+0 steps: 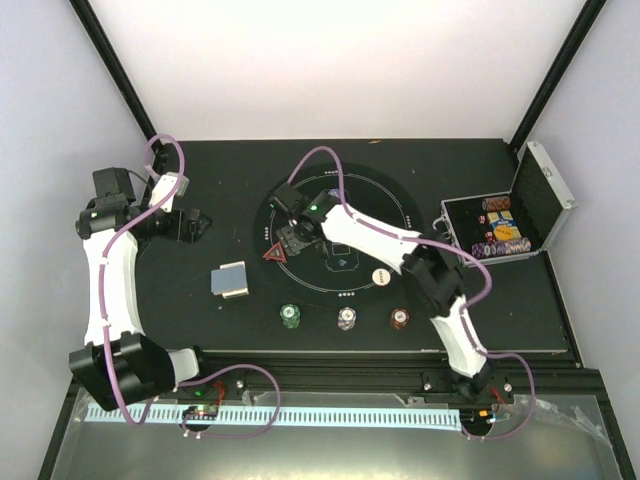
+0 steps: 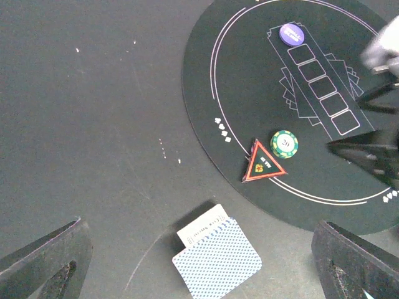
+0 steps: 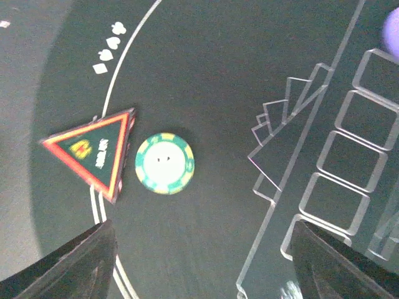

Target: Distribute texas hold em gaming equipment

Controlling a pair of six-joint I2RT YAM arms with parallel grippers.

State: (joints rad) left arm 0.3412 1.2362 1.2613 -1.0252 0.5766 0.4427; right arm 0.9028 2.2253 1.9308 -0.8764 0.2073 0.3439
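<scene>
On the round black mat [image 1: 400,205], a green striped chip [image 3: 164,163] lies flat beside the red triangle marker [image 3: 93,152]. My right gripper [image 3: 202,240] hovers just above them, open, with nothing between its fingers [image 3: 75,261]. In the top view the right gripper [image 1: 292,238] covers that chip, next to the triangle [image 1: 276,254]. A small stack of blue-backed playing cards [image 2: 217,258] lies off the mat. My left gripper [image 2: 198,249] hangs open above the cards without touching them. A purple chip [image 2: 290,33] sits at the end of the mat's row of card boxes.
Three chip stacks stand near the mat's front edge: green [image 1: 290,316], white-purple [image 1: 346,319], maroon [image 1: 400,319]. A white round button [image 1: 381,277] lies on the mat. An open silver case [image 1: 545,195] with more chips sits at the right. The left gripper [image 1: 192,225] is left of the mat.
</scene>
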